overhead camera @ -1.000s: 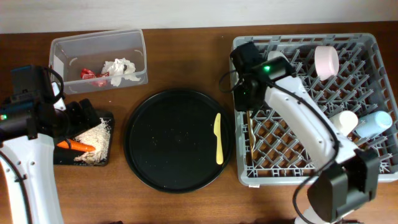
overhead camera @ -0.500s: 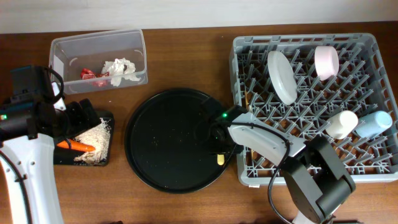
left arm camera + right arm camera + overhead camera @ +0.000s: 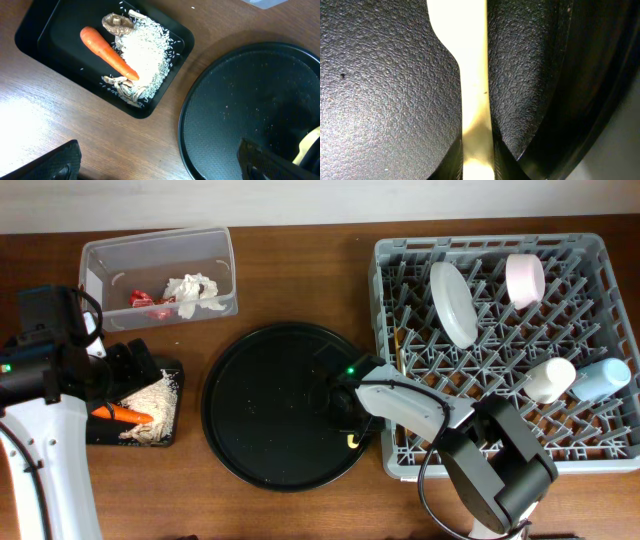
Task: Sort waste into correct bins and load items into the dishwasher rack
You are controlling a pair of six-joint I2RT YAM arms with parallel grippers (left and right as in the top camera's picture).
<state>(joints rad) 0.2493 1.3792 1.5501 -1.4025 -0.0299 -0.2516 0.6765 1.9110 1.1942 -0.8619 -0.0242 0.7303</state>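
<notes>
**A:** Right gripper point(image 3: 477, 155): what do we report?

**B:** Its fingers point(image 3: 451, 165) stand either side of the pale yellow utensil point(image 3: 465, 50), so we read it as not yet clamped on the handle. The utensil lies flat on the round black tray point(image 3: 260, 410), at its right side, just left of the dishwasher rack point(image 3: 500, 242).

**A:** Which step is this?

**B:** We judge it the pickup of the last loose item. The waste lies in the clear tub point(image 3: 232, 270) and the shallow black tray point(image 3: 45, 35). The left gripper point(image 3: 160, 145) hangs spread and empty.

**A:** Next move?

**B:** Close on the handle, lift straight, clear the tray rim, carry right, then lower the utensil between the pegs, clear of the white dish point(image 3: 452, 302).
</notes>
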